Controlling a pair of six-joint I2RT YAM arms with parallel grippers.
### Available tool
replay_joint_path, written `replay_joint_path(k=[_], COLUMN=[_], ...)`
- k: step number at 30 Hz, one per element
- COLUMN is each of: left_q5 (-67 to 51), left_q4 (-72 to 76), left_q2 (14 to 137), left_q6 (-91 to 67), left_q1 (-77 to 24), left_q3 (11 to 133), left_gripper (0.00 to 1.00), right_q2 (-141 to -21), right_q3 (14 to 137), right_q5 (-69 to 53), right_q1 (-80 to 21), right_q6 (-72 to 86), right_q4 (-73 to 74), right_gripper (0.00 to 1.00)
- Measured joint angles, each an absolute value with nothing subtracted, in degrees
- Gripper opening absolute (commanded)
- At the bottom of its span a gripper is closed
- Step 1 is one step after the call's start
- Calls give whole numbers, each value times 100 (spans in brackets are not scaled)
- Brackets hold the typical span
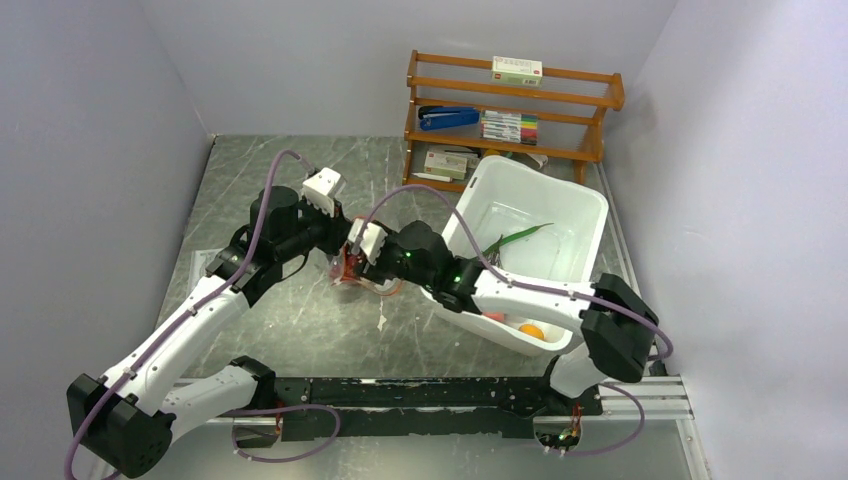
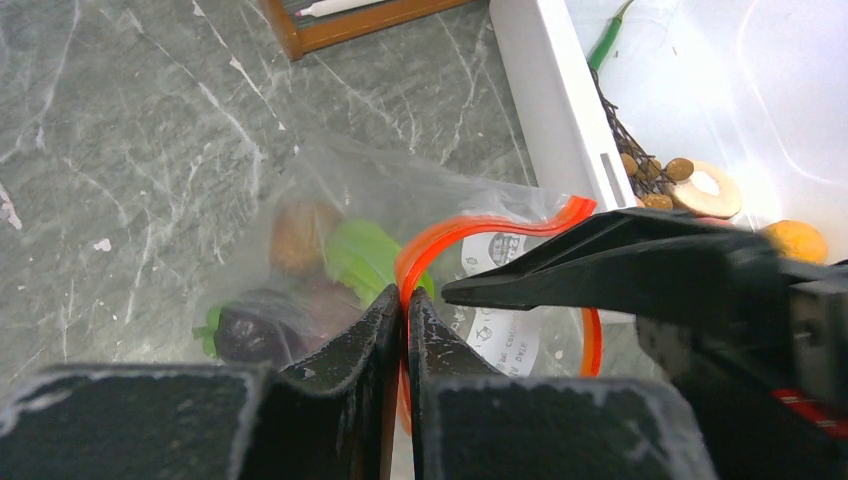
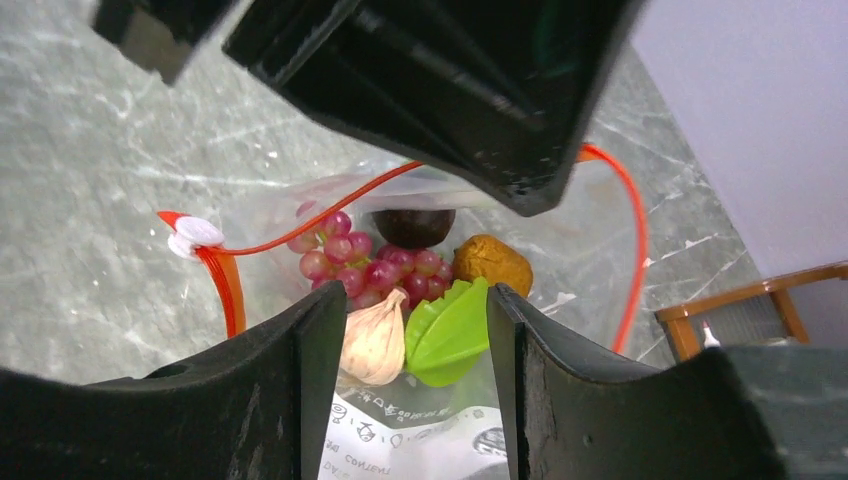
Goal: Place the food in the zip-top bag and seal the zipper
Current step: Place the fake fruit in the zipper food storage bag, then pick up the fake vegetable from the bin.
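We are clenching our left fingers (image 2: 350, 345) on the zipper (image 2: 480, 225), holding the mouth of the zip-top bag (image 2: 330, 185) open beside the white bin (image 2: 545, 90); our right fingers (image 3: 300, 370) are hanging released above it, grapes (image 3: 345, 262) and garlic bulb (image 3: 375, 345) inside.

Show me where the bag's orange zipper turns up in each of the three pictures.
Top external: the zipper is a small red patch at the picture's centre.
Left wrist: the zipper arcs across the middle, pinched in the left gripper.
Right wrist: the zipper loops from the left side around to the right.
Shared landmark: the wooden rack.
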State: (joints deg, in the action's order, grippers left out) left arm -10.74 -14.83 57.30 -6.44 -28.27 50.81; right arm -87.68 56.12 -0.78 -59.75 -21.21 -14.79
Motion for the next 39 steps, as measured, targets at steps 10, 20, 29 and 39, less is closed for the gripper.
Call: replay_joint_path(k=[10,20,29,39], left_q5=[-1072,-1072,-1024,-923], left_q4=[-1483,-1483,-1485,-1483], left_q2=[5732,5743,5743,5754], left_q6=[-642,-639,-637,-626], left_q1=[-2827,-2827,-2827,-2827], left_q3=[5081,5081,5081,5048], left_gripper=[7,7,7,7], right_q2=[-7671,-6796,-6947,-7649], right_q3=[5433,5721,6410,6482], right_q5=[336,2121,3472,3164], right_q1=[-5975,-5944,-4958,-2790], right_q6=[-703,1201,3533,5498], right_q4=[-1599,-687,1492,3159], right_gripper=[51,40,38,42])
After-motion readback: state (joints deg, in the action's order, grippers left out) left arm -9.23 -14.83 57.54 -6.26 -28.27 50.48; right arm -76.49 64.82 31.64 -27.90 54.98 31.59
